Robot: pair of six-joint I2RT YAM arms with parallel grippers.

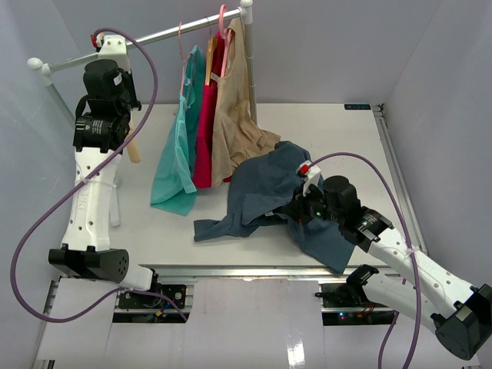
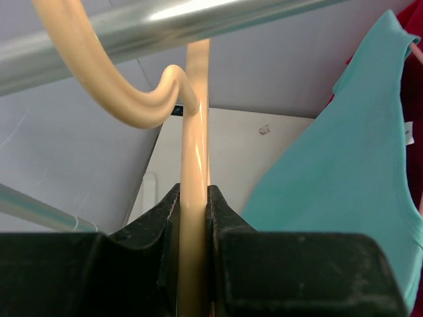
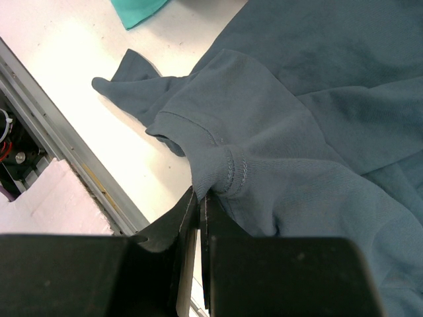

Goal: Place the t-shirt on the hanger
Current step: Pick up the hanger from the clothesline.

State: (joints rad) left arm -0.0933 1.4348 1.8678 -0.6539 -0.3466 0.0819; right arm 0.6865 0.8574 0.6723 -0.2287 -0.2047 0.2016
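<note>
top view, left arm: the left arm (image 1: 96, 154) is standing raised beside the silver metal rail (image 1: 154, 34), with a tan end of the light wooden clothes hanger (image 1: 133, 147) showing below its wrist.
top view, shirt: the dark slate-blue floppy cotton t-shirt (image 1: 269, 181) is lying crumpled on the white counter (image 1: 346, 146), just right of the hanging turquoise garment (image 1: 181, 146), red garment (image 1: 206, 123) and beige garment (image 1: 234, 115).
top view, right claw: the right claw (image 1: 292, 211) is sitting on the t-shirt.
left wrist view, left claw: the left claw (image 2: 193, 198) is standing narrowly parted, pinching the hanger's peach-orange hook stem, with the hook curving up across the rail.
right wrist view, right claw: it is pressing fully closed on a stitched fold of the t-shirt.
</note>
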